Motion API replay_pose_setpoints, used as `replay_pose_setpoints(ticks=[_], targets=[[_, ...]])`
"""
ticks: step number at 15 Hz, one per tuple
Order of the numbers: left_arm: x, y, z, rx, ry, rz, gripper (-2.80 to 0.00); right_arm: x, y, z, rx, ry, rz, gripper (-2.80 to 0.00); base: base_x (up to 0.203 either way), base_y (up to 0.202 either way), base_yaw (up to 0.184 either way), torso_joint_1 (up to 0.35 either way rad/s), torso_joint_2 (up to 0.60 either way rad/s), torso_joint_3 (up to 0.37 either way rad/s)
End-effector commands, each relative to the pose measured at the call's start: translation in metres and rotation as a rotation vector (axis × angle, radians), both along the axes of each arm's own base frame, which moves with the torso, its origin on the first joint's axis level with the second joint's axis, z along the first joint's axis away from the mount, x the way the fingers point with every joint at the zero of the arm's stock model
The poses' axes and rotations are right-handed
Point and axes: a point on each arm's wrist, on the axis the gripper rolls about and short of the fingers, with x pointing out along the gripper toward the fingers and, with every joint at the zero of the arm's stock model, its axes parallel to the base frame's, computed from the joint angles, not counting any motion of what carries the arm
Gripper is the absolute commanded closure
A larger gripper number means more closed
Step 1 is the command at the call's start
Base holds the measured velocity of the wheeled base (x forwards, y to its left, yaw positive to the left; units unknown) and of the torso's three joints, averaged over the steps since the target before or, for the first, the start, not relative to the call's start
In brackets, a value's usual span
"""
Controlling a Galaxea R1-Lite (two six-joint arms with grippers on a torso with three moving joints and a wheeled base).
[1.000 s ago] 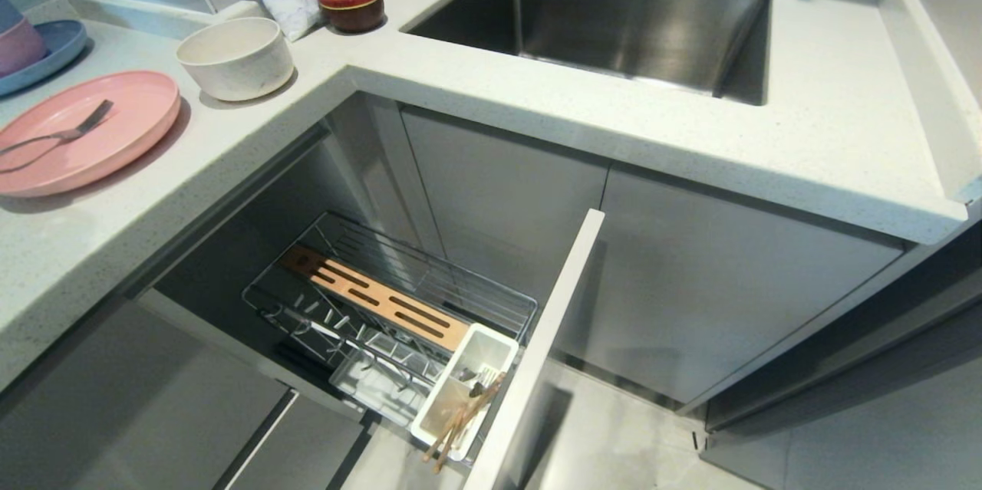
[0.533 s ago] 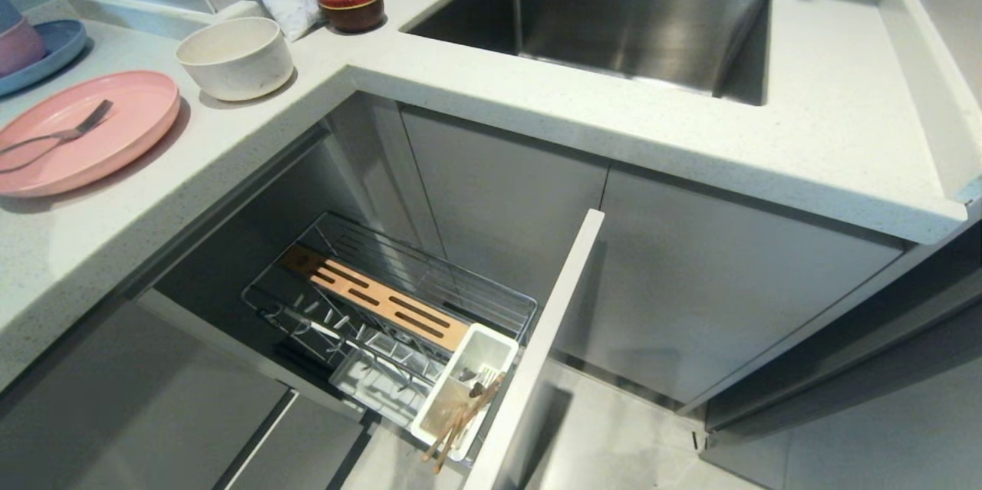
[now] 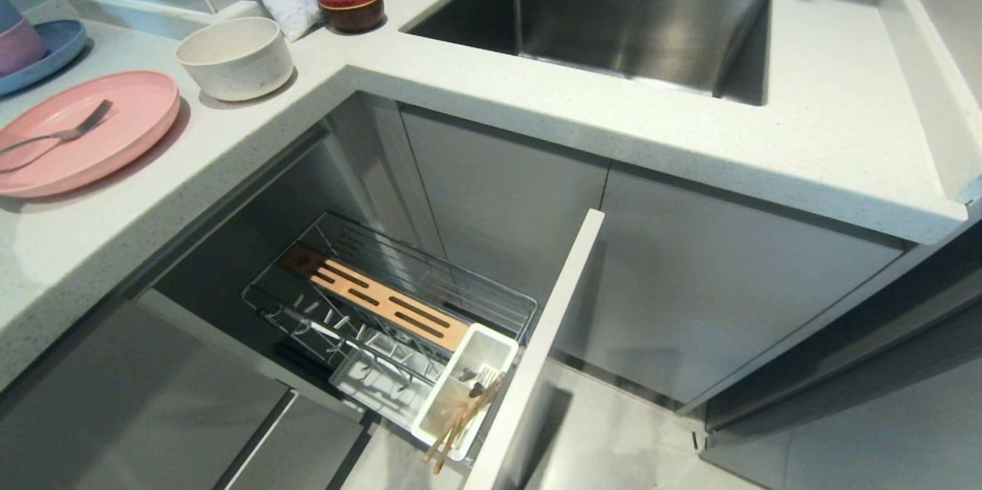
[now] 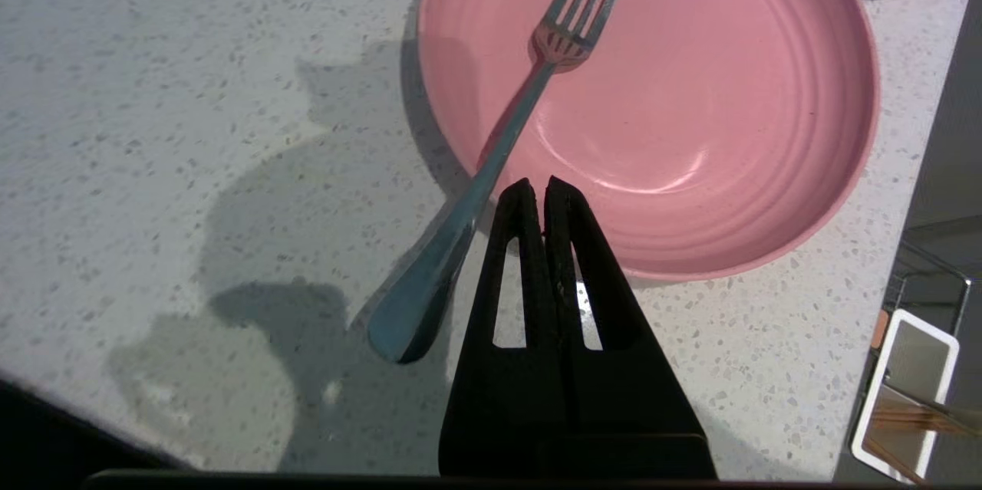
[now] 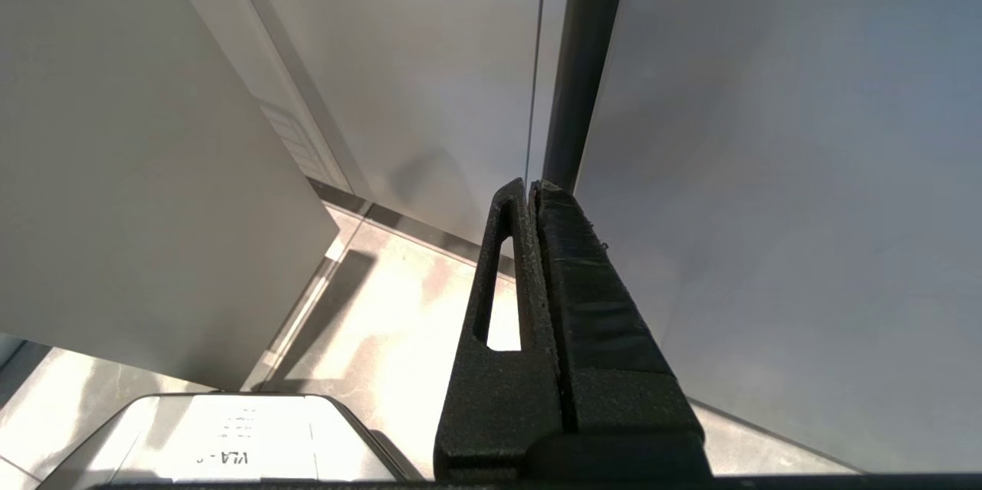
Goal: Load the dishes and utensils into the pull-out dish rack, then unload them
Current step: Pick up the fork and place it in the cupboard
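The left gripper (image 4: 543,187) hangs closed and empty over the counter (image 4: 153,91), its tips above the pink plate (image 4: 690,114)'s rim, just beside the fork (image 4: 499,152). The fork's tines lie on the plate, its handle out past the rim. The cream bowl (image 3: 234,57) sits beyond the plate, near the counter's inner corner. Below, the dish rack (image 3: 399,306) stands pulled out, chopsticks (image 3: 460,421) in its white cutlery tray (image 3: 491,348). The right gripper (image 5: 533,191) is closed, parked by cabinet fronts (image 5: 767,168).
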Motion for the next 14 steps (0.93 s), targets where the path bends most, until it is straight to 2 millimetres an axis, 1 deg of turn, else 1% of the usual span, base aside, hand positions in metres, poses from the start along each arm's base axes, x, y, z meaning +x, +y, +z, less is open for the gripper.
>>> replay_pose_setpoints(ticks=[1,4,5,8,10,11,14], targets=[[0.008,0.011,-0.01,-0.032,0.007,-0.024,0.0,0.0,0.0,-0.001,0.0,-0.002,0.0,0.0,0.0,0.0,0.0,0.0,0.0,0.0],[0.014,0.017,-0.017,-0.044,0.009,-0.044,0.0,0.0,0.0,-0.001,0.0,-0.002,0.0,0.0,0.0,0.0,0.0,0.0,0.0,0.0],[0.015,0.017,-0.017,-0.047,0.009,-0.049,0.0,0.0,0.0,-0.001,0.0,-0.002,-0.001,0.0,0.0,0.0,0.0,0.0,0.0,0.0],[0.029,0.016,-0.025,-0.075,0.022,-0.098,0.0,0.0,0.0,-0.001,0.0,-0.002,-0.001,0.0,0.0,0.0,0.0,0.0,0.0,0.0],[0.035,0.016,-0.028,-0.09,0.028,-0.117,0.0,0.0,0.0,-0.001,0.0,-0.002,0.0,0.0,0.0,0.0,0.0,0.0,0.0,0.0],[0.037,0.015,-0.03,-0.094,0.032,-0.125,-2.8,0.0,0.0,-0.001,0.0,-0.002,-0.001,0.0,0.0,0.0,0.0,0.0,0.0,0.0],[0.037,0.012,-0.028,-0.095,0.027,-0.136,-2.8,0.0,0.0,-0.001,0.0,-0.002,0.0,0.0,0.0,0.0,0.0,0.0,0.0,0.0]])
